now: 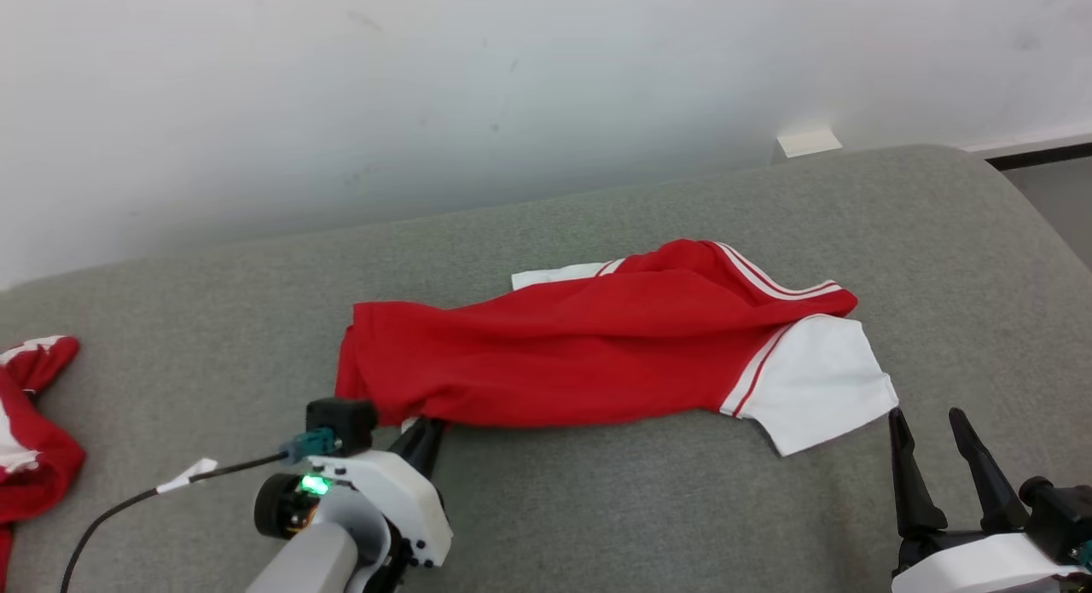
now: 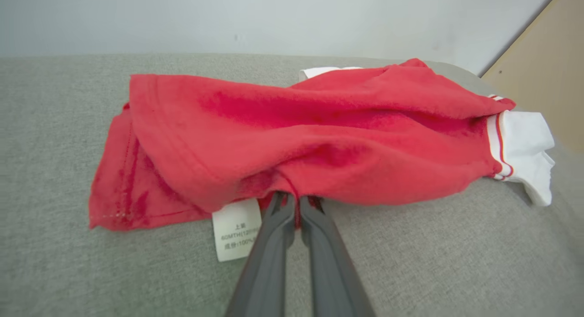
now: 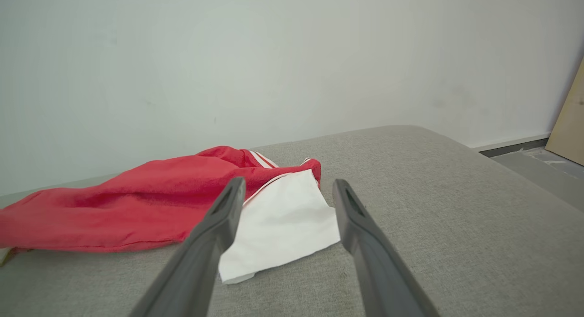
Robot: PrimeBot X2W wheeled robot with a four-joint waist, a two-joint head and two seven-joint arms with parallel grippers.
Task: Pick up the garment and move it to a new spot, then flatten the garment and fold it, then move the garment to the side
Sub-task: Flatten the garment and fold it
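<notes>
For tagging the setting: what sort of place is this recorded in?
Probably a bare indoor test room: a grey padded surface against a plain white wall, a wooden board at one side, a red shirt laid out.

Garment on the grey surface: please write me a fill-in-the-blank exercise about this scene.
1. The left end effector is ____ on the garment's near edge.
2. The right end effector stands ____, holding nothing.
3. The label at the garment's edge is ____ in colour.
Missing words: shut; open; white.
</notes>
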